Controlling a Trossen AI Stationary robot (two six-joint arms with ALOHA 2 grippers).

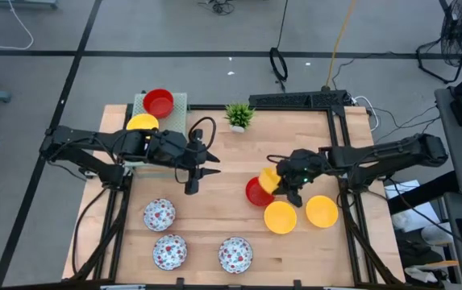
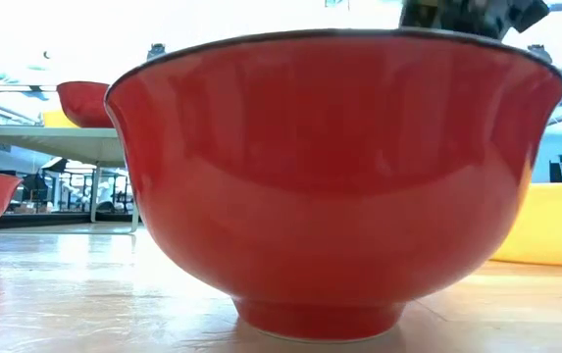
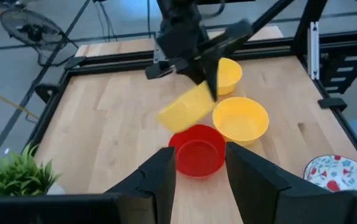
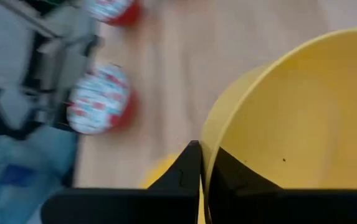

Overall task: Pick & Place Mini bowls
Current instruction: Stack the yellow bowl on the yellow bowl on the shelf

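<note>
Yellow bowl [image 3: 185, 109] tilted in right gripper [image 3: 208, 84]

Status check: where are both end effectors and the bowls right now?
Right end effector shut on yellow bowl, tilted above red bowl. Left end effector open, empty, mid-table. Nothing blocking.

Two matte black jointed arms; left end effector [image 1: 192, 179] has slim tapered dark fingers [image 3: 159, 180], right end effector [image 1: 283, 187] blocky, cable-trailed.

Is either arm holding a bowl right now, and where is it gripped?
The right gripper pinches a yellow bowl by its rim, tilted above the red bowl. The left gripper holds nothing.
</note>
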